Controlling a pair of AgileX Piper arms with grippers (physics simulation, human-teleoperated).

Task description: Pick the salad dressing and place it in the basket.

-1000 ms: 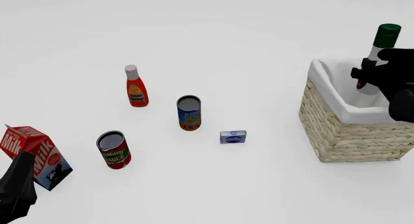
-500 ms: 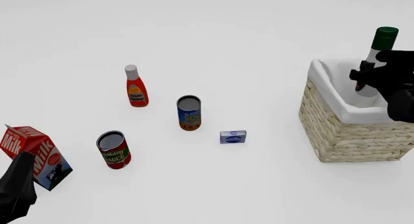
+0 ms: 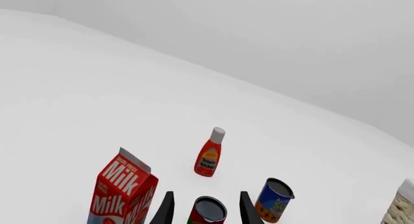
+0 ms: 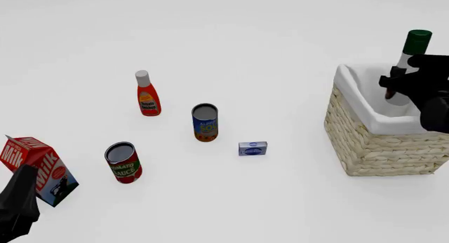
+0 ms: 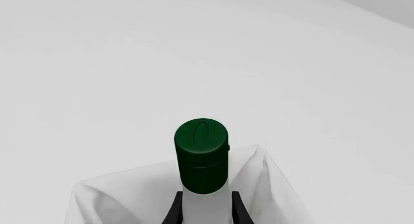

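The salad dressing [image 4: 407,56] is a white bottle with a dark green cap. It stands upright in my right gripper [image 4: 397,84], its lower part inside the wicker basket [image 4: 379,153] at the right. In the right wrist view the green cap of the salad dressing [image 5: 201,156] fills the middle, the right gripper [image 5: 203,210] fingers press both its sides, and the basket's white lining [image 5: 110,202] lies below. My left gripper [image 4: 18,209] is open and empty at the near left, by the milk carton [image 4: 39,169]. In the left wrist view the left gripper [image 3: 205,212] fingers stand apart.
A red ketchup bottle [image 4: 147,98] [image 3: 209,158], a blue can [image 4: 205,122] [image 3: 275,200], a tomato sauce can [image 4: 123,162] [image 3: 208,212] and a small blue box [image 4: 253,148] stand between the arms. The milk carton [image 3: 123,192] is close beside the left fingers.
My right gripper and the salad dressing have sunk slightly towards the basket, then held still. The left arm has not moved.
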